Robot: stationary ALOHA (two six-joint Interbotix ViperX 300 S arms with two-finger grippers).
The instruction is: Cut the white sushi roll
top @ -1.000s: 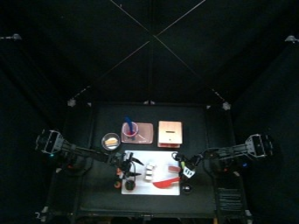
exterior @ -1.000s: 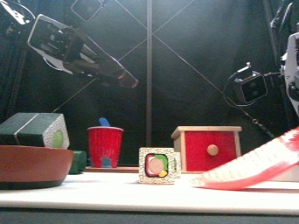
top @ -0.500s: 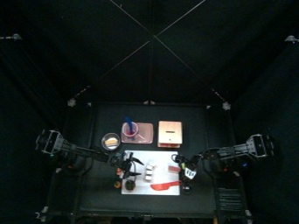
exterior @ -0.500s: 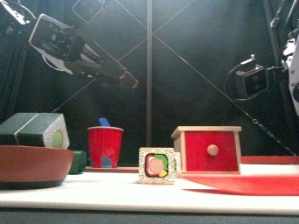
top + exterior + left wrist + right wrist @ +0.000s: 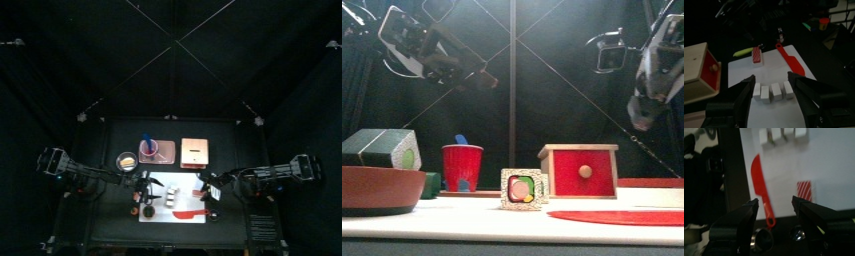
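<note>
Black table is carrying everything. White board is lying at the table's 6 o'clock edge in the top view. Red wooden box is sitting at 12 o'clock from the board, red cup at about 10 o'clock from it, brown bowl further toward 9. Red toy knife is lying flat on the board's 3 o'clock side, free of either pincer. White sushi roll is sitting on the board's 9 o'clock half as four pale pieces in a row, just beside each other. Red-striped piece is lying on the board near the knife. Left pincer is hanging over the pieces, jaws wide apart, gripping nothing. Right pincer is hanging over the board's 3 o'clock edge near the knife, jaws apart, empty.
</note>
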